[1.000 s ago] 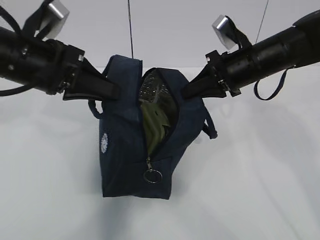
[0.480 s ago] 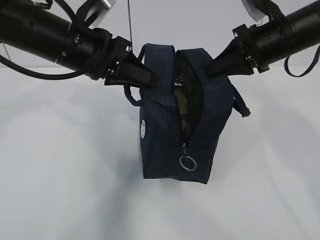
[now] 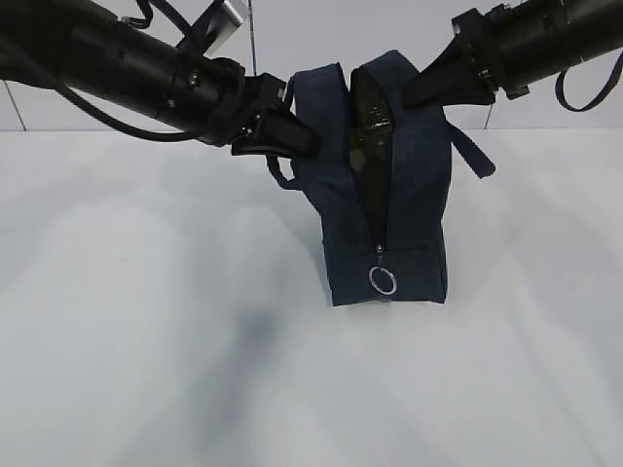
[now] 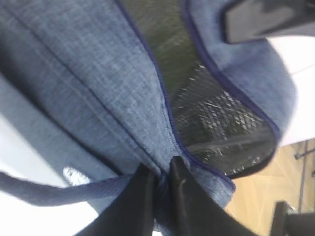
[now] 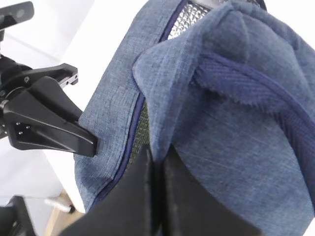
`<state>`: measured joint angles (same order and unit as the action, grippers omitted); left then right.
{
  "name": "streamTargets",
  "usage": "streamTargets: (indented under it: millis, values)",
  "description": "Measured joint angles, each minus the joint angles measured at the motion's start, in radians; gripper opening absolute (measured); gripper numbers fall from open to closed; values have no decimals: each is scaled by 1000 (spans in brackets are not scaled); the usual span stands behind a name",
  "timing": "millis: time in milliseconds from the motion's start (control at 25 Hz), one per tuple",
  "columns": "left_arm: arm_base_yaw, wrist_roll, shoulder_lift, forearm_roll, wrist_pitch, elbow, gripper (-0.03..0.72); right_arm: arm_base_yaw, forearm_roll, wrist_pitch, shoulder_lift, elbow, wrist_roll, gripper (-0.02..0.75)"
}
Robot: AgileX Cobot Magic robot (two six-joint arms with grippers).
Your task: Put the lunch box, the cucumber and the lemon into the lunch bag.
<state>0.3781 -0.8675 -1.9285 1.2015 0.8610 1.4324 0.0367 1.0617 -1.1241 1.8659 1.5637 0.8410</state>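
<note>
The navy lunch bag [image 3: 414, 229] is held upright over the white table [image 3: 146, 341], its zipper open down the front with the ring pull [image 3: 383, 280] near the bottom. My left gripper [image 3: 310, 146] is shut on the bag's left top edge, seen as pinched blue fabric in the left wrist view [image 4: 162, 172]. My right gripper [image 3: 407, 97] is shut on the bag's right top edge, also in the right wrist view [image 5: 158, 160]. The silver lining [image 4: 216, 118] shows through the opening. A pale green thing shows dimly inside. The cucumber and lemon are hidden.
One loop handle [image 3: 472, 151] hangs at the bag's right side and another [image 3: 280, 175] at its left. Both black arms reach in from the upper corners above the table. A thin dark cable [image 3: 251, 39] hangs behind the bag.
Both grippers have carried the bag to the right and slightly up, and still hold it upright over the table. The opening has narrowed and the green content shows less.
</note>
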Motion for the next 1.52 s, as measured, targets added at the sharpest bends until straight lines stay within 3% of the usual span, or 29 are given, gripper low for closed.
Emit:
streamTargets:
  millis: [200,1240,1360,1520]
  values:
    - [0,0,-33,-2,-35,52,17,-2,-6,40,54,2,0,1]
    - [0,0,-74,-72,-99,60,17,2,63,120,111,2,100,7]
    - [0,0,-74,-75,-99,60,17,2,71,95,111,4,108,90]
    - [0,0,-74,-77,-99,60,17,2,85,67,111,10,108,305]
